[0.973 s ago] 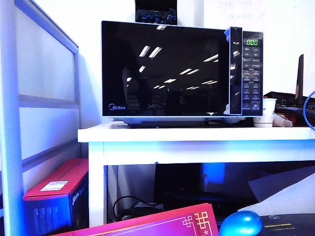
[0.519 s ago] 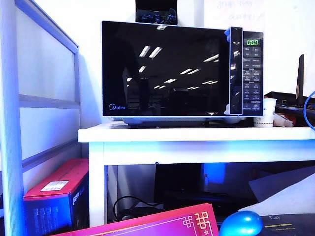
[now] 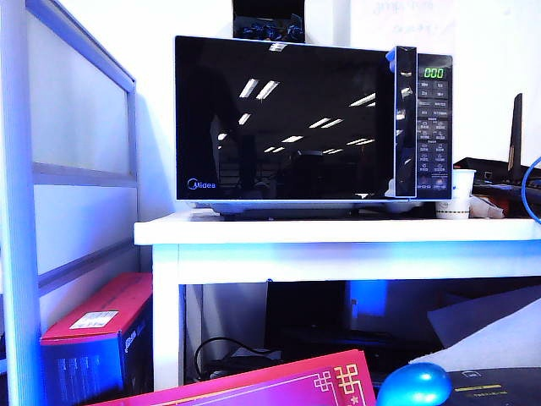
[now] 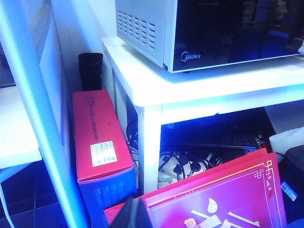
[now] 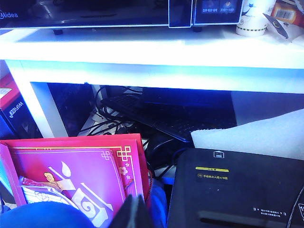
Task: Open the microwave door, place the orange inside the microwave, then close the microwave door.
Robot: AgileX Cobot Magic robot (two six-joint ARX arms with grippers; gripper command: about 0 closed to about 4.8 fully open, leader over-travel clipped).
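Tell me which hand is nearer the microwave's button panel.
Right. The right hand sits low, below the table under the button panel; the left hand sits low by the red box, at the microwave's other end.

Setting: an office or lab room pressed into test use. Evidence: the glossy microwave door mirrors rows of long ceiling strip lights; the microwave stands on a plain white desk with a paper cup at its right end. Beneath the desk lie a keyboard and tangled cables, with a red carton on the floor at left beside a frosted partition.
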